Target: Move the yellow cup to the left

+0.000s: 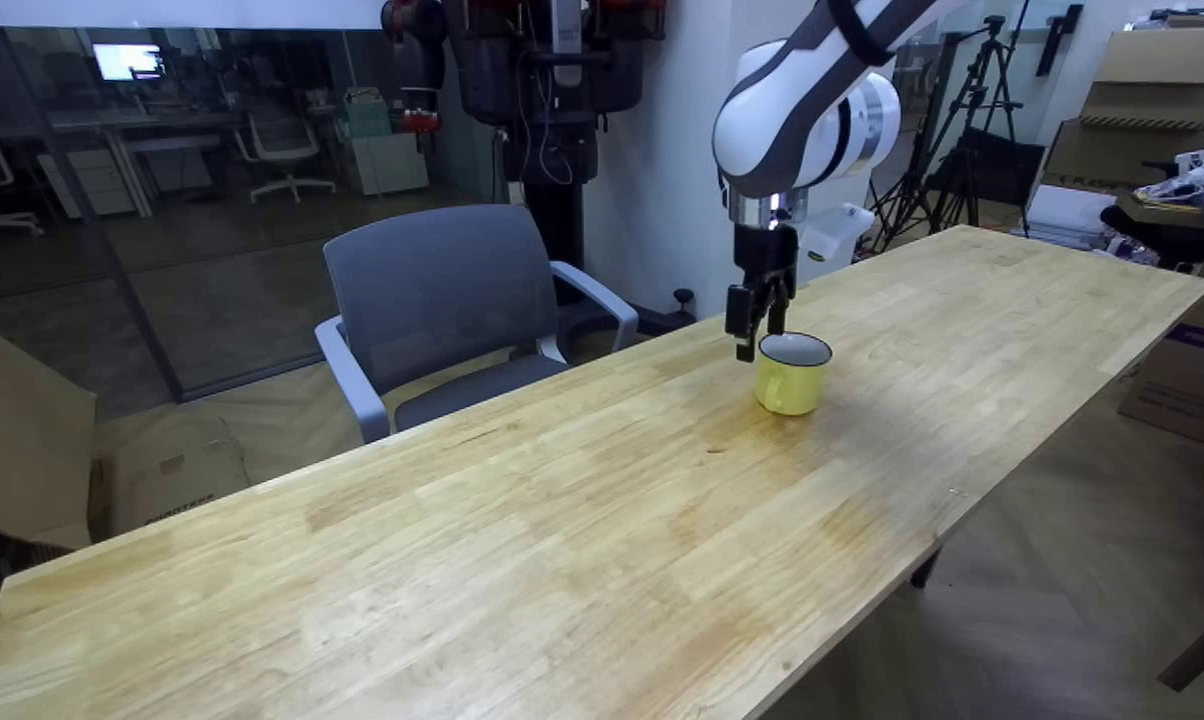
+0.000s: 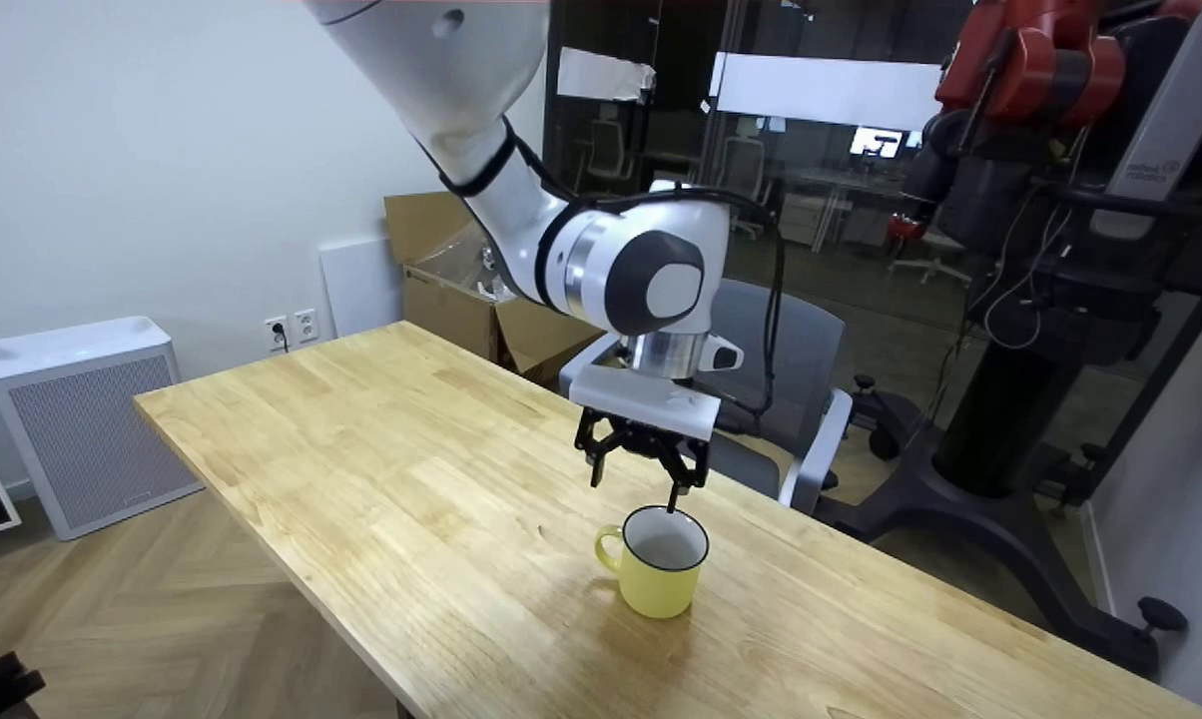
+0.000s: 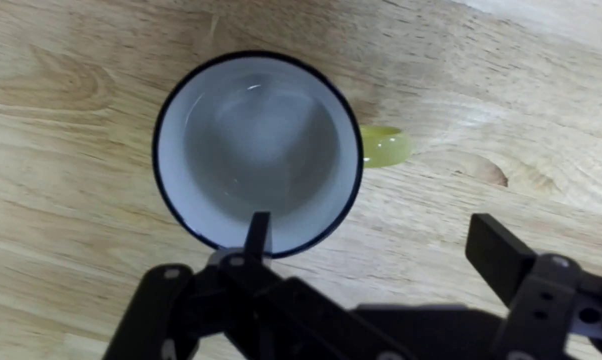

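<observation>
The yellow cup stands upright on the wooden table, in both exterior views (image 1: 790,388) (image 2: 658,587) and in the wrist view (image 3: 261,145). It has a whitish inside and a dark rim. Its handle points right in the wrist view. My gripper shows in both exterior views (image 1: 761,341) (image 2: 634,496) and in the wrist view (image 3: 371,220). It is open and empty, pointing down, just above and beside the cup. One fingertip overlaps the cup's rim in the wrist view; the other is over bare table. I cannot tell whether that fingertip touches the cup.
The long wooden table (image 1: 462,560) has a free edge on each long side. A grey chair (image 1: 452,290) stands against it. A dark robot on a stand (image 2: 1000,399) is behind the chair. An open cardboard box (image 2: 451,305) is beyond the table's far end.
</observation>
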{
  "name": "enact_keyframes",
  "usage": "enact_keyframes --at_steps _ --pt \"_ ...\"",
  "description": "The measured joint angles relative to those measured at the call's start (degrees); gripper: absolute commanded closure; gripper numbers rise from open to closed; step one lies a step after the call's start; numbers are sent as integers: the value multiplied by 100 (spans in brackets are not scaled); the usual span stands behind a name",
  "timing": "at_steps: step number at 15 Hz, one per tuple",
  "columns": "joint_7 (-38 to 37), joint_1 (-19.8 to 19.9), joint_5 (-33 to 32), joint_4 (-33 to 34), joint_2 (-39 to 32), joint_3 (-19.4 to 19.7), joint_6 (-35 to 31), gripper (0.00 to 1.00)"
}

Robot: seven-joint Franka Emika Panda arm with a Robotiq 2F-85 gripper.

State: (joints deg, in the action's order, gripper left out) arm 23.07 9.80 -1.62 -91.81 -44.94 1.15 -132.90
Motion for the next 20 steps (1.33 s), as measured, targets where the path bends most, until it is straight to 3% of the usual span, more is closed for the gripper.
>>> enact_keyframes --at_steps 6,7,8,15,16,20 --pt "-185 64 112 -569 26 -2 -765 0" --pt "-186 87 158 -634 25 -6 -811 25" --pt "-186 110 175 -685 25 -9 -827 26" --pt "-186 189 185 -840 47 -39 -1020 74" --pt "-186 188 184 -851 57 -52 -1042 79" --pt "-186 188 181 -879 66 -61 -1098 80"
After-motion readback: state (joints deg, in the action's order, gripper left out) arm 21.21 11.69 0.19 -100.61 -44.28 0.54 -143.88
